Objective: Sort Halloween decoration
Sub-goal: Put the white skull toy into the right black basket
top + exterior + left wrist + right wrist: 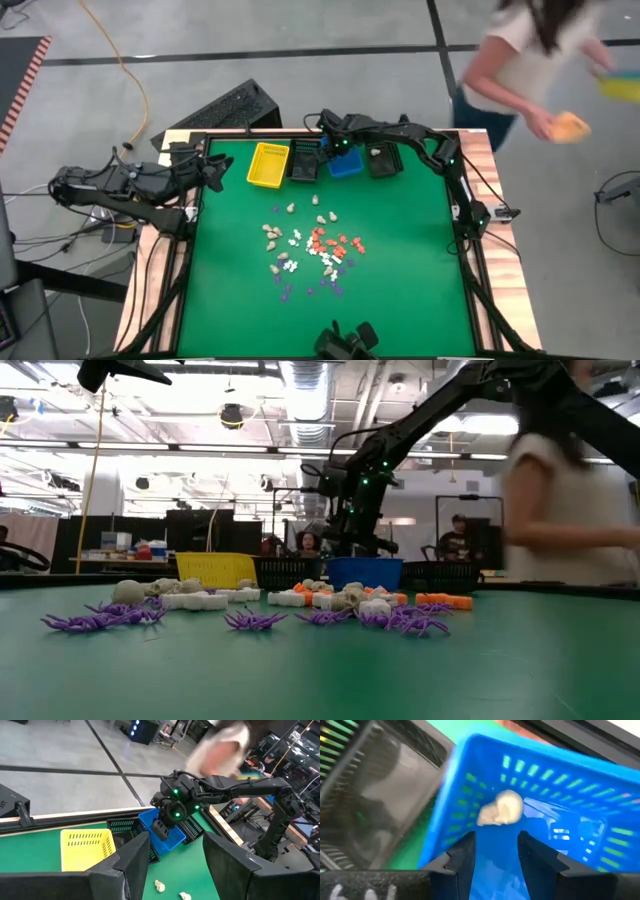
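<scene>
The Halloween decoration (pixel 310 245) lies as a loose heap of tiny cream, white, orange and purple pieces in the middle of the green table; the low view shows purple spiders (pixel 255 620) at its front. My right gripper (pixel 496 845) hangs open over the blue bin (pixel 345 163) at the far edge, pointing steeply down. Ahead of its fingertips, inside the blue bin, is a cream skull-like piece (pixel 501 810). My left gripper (pixel 172 855) waits open at the far left (pixel 215 172), raised, with nothing between its fingers.
A yellow bin (pixel 267 165) and two black bins (pixel 304 160) (pixel 381 160) stand in a row with the blue one along the far edge. A person (pixel 530 70) moves past the table's far right corner. A few cream pieces (pixel 160 886) lie near the bins.
</scene>
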Controlling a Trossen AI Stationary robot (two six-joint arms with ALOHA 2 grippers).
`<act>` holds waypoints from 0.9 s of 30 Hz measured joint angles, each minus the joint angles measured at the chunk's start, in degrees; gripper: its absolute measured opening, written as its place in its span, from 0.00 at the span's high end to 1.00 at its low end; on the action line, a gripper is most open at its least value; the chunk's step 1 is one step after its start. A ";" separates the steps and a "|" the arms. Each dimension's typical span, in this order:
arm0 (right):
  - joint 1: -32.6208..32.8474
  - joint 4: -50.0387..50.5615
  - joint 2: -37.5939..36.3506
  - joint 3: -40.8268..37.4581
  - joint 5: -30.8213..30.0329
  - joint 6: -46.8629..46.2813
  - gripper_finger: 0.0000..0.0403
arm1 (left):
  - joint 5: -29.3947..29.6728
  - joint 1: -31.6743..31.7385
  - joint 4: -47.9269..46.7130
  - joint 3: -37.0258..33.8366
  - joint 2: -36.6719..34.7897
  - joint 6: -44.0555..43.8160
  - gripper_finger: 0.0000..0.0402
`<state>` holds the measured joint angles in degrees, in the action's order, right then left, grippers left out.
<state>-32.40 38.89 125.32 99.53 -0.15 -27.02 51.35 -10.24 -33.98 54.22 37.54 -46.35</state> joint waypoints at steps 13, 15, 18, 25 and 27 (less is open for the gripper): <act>-0.35 -3.80 -0.13 0.59 -0.58 -2.80 0.58 | -0.56 1.75 -0.01 0.00 -0.01 0.00 0.56; -0.42 -4.02 -0.13 0.59 -1.17 -2.79 0.58 | -1.48 2.47 -0.02 0.00 0.02 0.02 0.56; -0.53 -5.80 -0.13 0.59 -1.67 -3.01 0.58 | -2.58 3.51 -0.02 0.00 0.02 0.02 0.56; -0.79 -5.21 0.57 0.60 -1.55 -3.15 0.58 | -4.57 5.38 -0.04 0.00 0.02 0.02 0.56; -0.64 -5.96 1.57 0.64 -1.59 -3.12 0.58 | -4.82 5.64 -0.04 0.00 0.02 0.10 0.56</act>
<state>-33.04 32.93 126.89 100.17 -1.74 -30.14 46.53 -4.60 -34.02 54.22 37.56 -46.25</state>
